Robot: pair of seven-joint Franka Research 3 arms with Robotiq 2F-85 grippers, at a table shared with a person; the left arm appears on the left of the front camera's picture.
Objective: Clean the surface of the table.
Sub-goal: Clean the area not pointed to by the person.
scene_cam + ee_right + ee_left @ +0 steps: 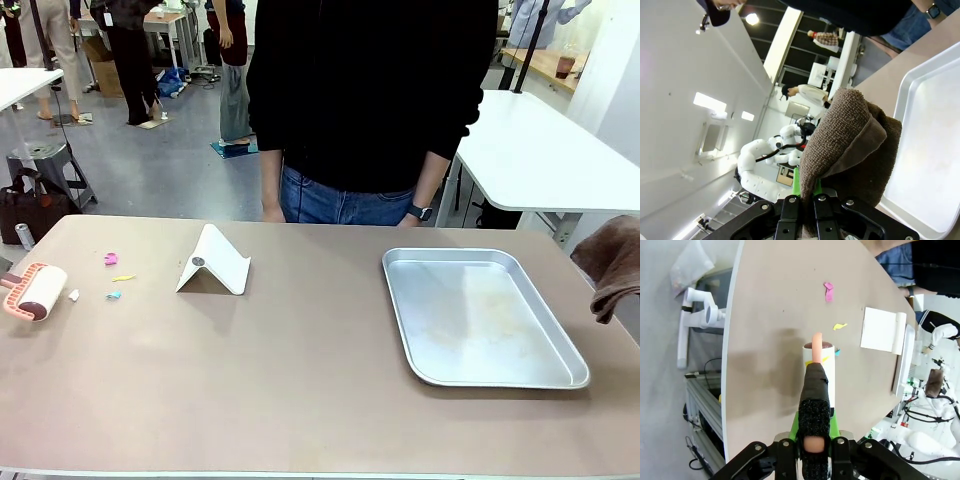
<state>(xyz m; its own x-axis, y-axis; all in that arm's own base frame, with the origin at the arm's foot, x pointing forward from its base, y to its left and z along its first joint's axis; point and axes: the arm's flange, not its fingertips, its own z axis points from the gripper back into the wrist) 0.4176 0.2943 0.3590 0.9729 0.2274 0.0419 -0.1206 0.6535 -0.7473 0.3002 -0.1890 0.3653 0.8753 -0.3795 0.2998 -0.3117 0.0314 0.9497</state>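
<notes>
**Both jaws shut: roller left, towel right**

The left gripper (816, 390) is clamped on the pink handle of a white-barrelled lint roller (831, 372). The roller points out ahead of its jaws over the brownish-taupe table (300, 380), near the table's edge. Small coloured paper scraps (828, 291) lie beyond the roller. The right gripper (805, 190) pinches a bunched brown terry towel (850, 135), with the silver metal tray (935, 130) just beside it. A white folded stand, the paper scraps and the tray lie between the two.

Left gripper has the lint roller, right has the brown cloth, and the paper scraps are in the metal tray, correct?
No. The paper scraps lie on the table beside the lint roller, not in the tray, as the front view shows. The rest is right.
</notes>
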